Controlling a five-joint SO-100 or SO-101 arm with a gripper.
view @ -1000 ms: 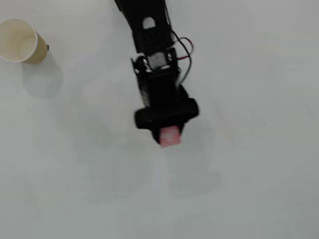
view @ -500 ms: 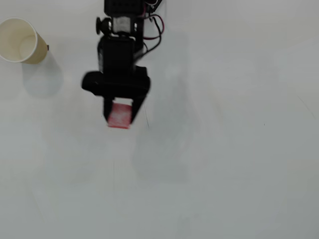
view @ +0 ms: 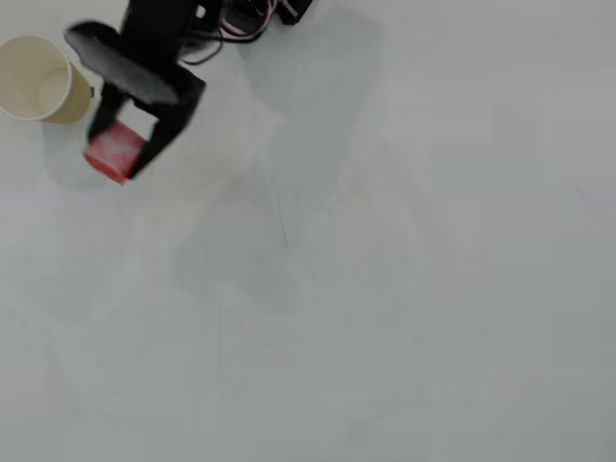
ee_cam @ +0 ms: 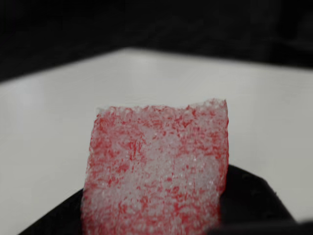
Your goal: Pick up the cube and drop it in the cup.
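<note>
In the overhead view the black gripper (view: 123, 154) is shut on the red cube (view: 113, 152) at the upper left, held above the white table. The cream paper cup (view: 38, 79) stands upright at the far left edge, just left of and slightly behind the gripper; the cube is beside the cup, not over its mouth. In the wrist view the cube (ee_cam: 156, 171) fills the middle, red with whitish speckles, sitting between dark finger parts at the bottom. The cup does not show in the wrist view.
The arm's body and red and black wires (view: 241, 14) enter from the top edge of the overhead view. The white table (view: 385, 289) stretches bare to the right and front, with soft shadows near the centre.
The gripper has swung left and toward the back with the cube in it, from the table's middle to right beside the cup. The cup has not moved.
</note>
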